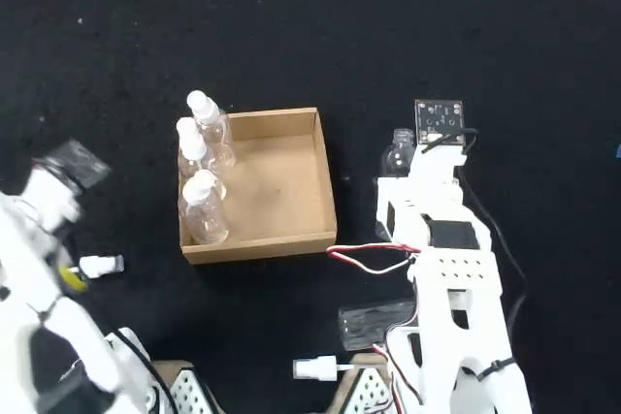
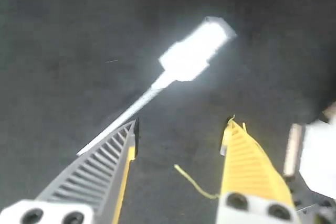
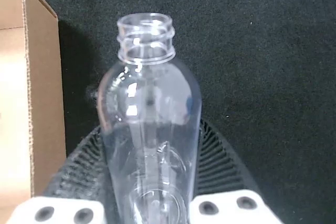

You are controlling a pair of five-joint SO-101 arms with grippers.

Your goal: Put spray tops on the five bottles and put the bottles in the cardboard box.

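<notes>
The open bottle (image 3: 152, 119) is clamped in my right tool (image 3: 152, 140). The two black ribbed fingers (image 3: 79, 166) press on its clear body from both sides, low on the bottle. Its neck (image 3: 146, 35) carries no spray top, and the threaded mouth is bare. In the high view this bottle is just beside the right wall of the cardboard box (image 1: 325, 181), outside it and with a narrow gap between them. I cannot tell if the bottle rests on the tabletop (image 1: 505, 65) or is lifted a little.

Inside the box, three bottles (image 1: 206, 206) with white spray tops stand upright in a row along the left wall, close to one another.

A loose spray top (image 2: 191, 56) lies on the tabletop in front of my left tool (image 2: 182, 124). The jaws of this tool stand apart, one grey and one yellow, and nothing is between them. The thin tube of the spray top points toward the grey finger (image 2: 100, 177) and runs past its tip, ending further back along its outer side; I cannot tell if they touch. In the high view this spray top lies left of the box, near its front left corner.

A second spray top (image 1: 315, 368) lies on its side near the front of the tabletop, between the bases of my two arms. Near it, a lying bottle (image 1: 369, 325), clear, is partly hidden by my right arm (image 1: 456, 288).
</notes>
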